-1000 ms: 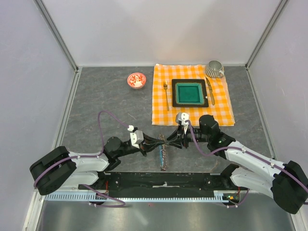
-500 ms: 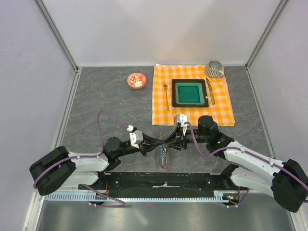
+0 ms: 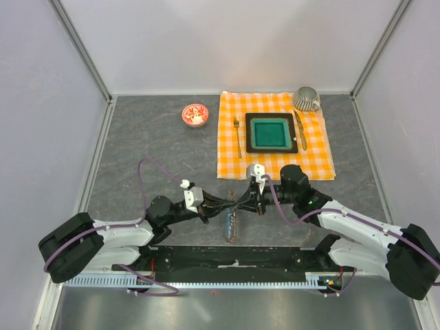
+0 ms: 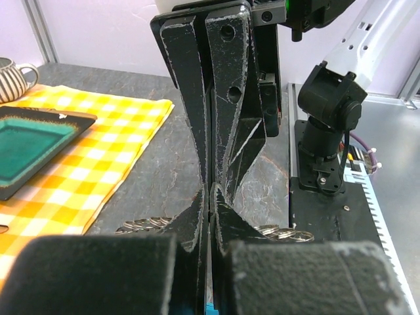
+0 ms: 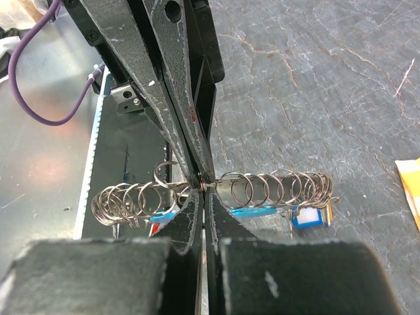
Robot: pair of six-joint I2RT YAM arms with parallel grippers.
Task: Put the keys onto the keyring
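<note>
Over the last second my right gripper point(image 5: 204, 200) had slid a little toward nine o'clock in the overhead view until its tips met those of my left gripper point(image 4: 209, 210) nose to nose, and the keyring point(image 5: 262, 189) beneath them looked drawn in slightly toward six o'clock. The keyring was held in the air above the grey table point(image 3: 151, 144) just at six o'clock of that meeting point, near my bases; from the right wrist it showed as a stretched run of wire loops. The keys point(image 5: 307, 216) hung under it, and I could make out mostly their blue tags. My right fingers were clenched on a strand of the wire at the middle of the coil. My left fingers were pressed together at the same spot (whether any wire sat between them, I could not tell). I judged the danger to lie in how thin the hold was: a tug from either arm could pull the strand out of the tips and let the coil spring back. With both sets of tips touching, an uneven push could also wedge them together or drag the whole keyring through the air.
</note>
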